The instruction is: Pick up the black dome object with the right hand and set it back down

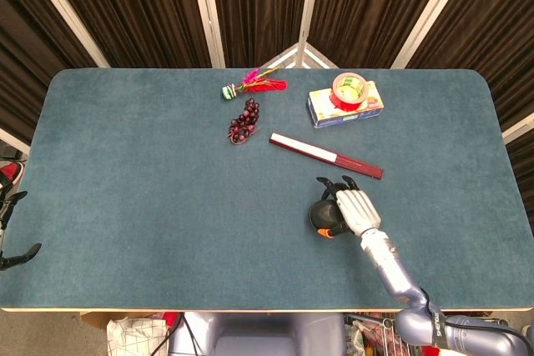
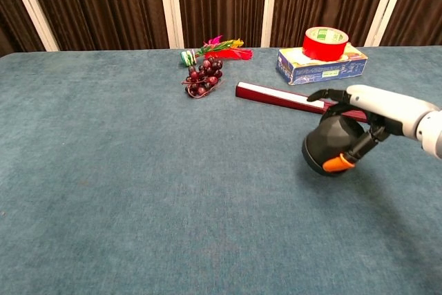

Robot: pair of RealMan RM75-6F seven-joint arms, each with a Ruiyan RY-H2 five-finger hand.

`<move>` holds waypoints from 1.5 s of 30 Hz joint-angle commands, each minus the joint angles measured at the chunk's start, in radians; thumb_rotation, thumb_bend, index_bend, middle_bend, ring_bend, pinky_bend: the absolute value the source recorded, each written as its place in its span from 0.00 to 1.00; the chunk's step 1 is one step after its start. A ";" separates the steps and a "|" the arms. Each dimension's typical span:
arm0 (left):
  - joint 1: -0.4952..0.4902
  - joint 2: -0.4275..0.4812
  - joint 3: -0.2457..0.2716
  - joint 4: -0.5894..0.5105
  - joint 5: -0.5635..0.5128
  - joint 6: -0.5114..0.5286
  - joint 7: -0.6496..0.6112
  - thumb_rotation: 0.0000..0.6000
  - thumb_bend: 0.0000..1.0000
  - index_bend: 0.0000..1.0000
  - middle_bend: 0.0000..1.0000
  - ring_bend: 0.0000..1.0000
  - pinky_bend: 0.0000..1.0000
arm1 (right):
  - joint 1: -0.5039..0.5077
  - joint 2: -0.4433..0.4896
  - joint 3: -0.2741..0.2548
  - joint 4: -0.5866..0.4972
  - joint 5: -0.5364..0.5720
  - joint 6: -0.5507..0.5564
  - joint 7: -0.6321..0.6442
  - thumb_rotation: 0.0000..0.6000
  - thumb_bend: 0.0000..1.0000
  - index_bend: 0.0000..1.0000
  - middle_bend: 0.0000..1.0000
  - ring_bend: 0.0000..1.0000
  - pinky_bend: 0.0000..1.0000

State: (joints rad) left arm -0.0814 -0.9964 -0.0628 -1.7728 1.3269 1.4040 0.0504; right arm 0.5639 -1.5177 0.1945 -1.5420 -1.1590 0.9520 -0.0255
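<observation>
The black dome object (image 2: 330, 144) hangs tilted just above the blue table (image 2: 138, 191), its flat base turned toward the left. My right hand (image 2: 366, 112) grips it from the right and above, orange-tipped thumb under its lower edge. From the head view the dome (image 1: 322, 216) shows left of the white hand (image 1: 355, 208), right of table centre. My left hand (image 1: 10, 235) is a dark shape off the table's left edge, its two fingers spread wide open.
A long red-and-white folded fan (image 2: 290, 97) lies just behind the dome. Further back sit a blue box (image 2: 321, 62) with a red tape roll (image 2: 324, 42) on it, a grape bunch (image 2: 204, 77) and a feathered toy (image 2: 215, 49).
</observation>
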 commanded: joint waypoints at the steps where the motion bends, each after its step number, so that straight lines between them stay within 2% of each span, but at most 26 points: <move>1: -0.001 0.000 0.000 0.001 -0.001 -0.002 0.000 1.00 0.31 0.14 0.00 0.00 0.09 | -0.008 0.058 0.058 -0.075 -0.039 -0.033 0.235 1.00 0.12 0.12 0.47 0.22 0.00; 5: 0.000 0.000 0.001 -0.001 0.001 -0.001 -0.001 1.00 0.31 0.14 0.00 0.00 0.09 | -0.017 0.122 0.104 -0.142 -0.058 -0.085 0.471 1.00 0.12 0.12 0.47 0.22 0.00; 9: 0.001 0.000 0.001 -0.001 0.002 0.001 0.000 1.00 0.31 0.14 0.00 0.00 0.09 | -0.021 0.171 0.125 -0.171 -0.090 -0.135 0.654 1.00 0.12 0.13 0.47 0.22 0.00; 11: 0.000 0.000 0.002 -0.001 0.002 0.000 0.001 1.00 0.31 0.14 0.00 0.00 0.09 | -0.023 0.187 0.127 -0.179 -0.111 -0.151 0.722 1.00 0.12 0.12 0.47 0.22 0.00; 14: 0.000 0.000 0.002 -0.002 0.003 0.000 0.003 1.00 0.31 0.14 0.00 0.00 0.09 | -0.022 0.197 0.114 -0.162 -0.152 -0.148 0.736 1.00 0.12 0.12 0.47 0.22 0.00; 17: 0.000 -0.001 0.002 -0.002 0.003 0.000 0.005 1.00 0.31 0.14 0.00 0.00 0.09 | -0.018 0.175 0.088 -0.109 -0.171 -0.097 0.596 1.00 0.12 0.13 0.47 0.22 0.00; 23: 0.001 -0.001 0.001 -0.003 0.000 0.001 0.005 1.00 0.31 0.14 0.00 0.00 0.09 | -0.018 0.080 0.041 -0.001 -0.145 0.075 0.066 1.00 0.12 0.13 0.47 0.22 0.00; 28: 0.000 -0.001 0.002 -0.002 0.000 0.001 0.006 1.00 0.31 0.14 0.00 0.00 0.09 | -0.013 0.014 0.014 0.071 -0.141 0.172 -0.254 1.00 0.12 0.13 0.47 0.22 0.00; 31: 0.001 -0.001 0.002 -0.003 0.001 0.001 0.006 1.00 0.31 0.14 0.00 0.00 0.09 | -0.009 -0.014 0.008 0.100 -0.144 0.215 -0.376 1.00 0.12 0.13 0.47 0.22 0.00; 35: 0.001 0.000 0.001 -0.002 -0.001 0.002 0.005 1.00 0.31 0.14 0.00 0.00 0.09 | -0.008 -0.021 0.010 0.091 -0.134 0.232 -0.434 1.00 0.12 0.13 0.47 0.22 0.00; 37: 0.000 0.000 0.001 -0.002 -0.002 0.000 0.004 1.00 0.31 0.14 0.00 0.00 0.09 | -0.014 -0.013 0.023 0.040 -0.104 0.208 -0.355 1.00 0.12 0.13 0.47 0.22 0.00; 40: 0.000 0.000 0.001 -0.002 0.000 0.000 0.005 1.00 0.31 0.14 0.00 0.00 0.09 | -0.026 0.033 0.060 -0.088 -0.038 0.109 -0.088 1.00 0.12 0.13 0.47 0.22 0.00; 45: 0.002 0.001 0.001 -0.003 0.001 0.002 0.002 1.00 0.31 0.14 0.00 0.00 0.09 | -0.035 0.106 0.097 -0.182 -0.039 -0.008 0.245 1.00 0.12 0.13 0.47 0.22 0.00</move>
State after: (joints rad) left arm -0.0799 -0.9953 -0.0614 -1.7757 1.3276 1.4060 0.0529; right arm 0.5434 -1.4813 0.2439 -1.5786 -1.2447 1.0818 -0.2516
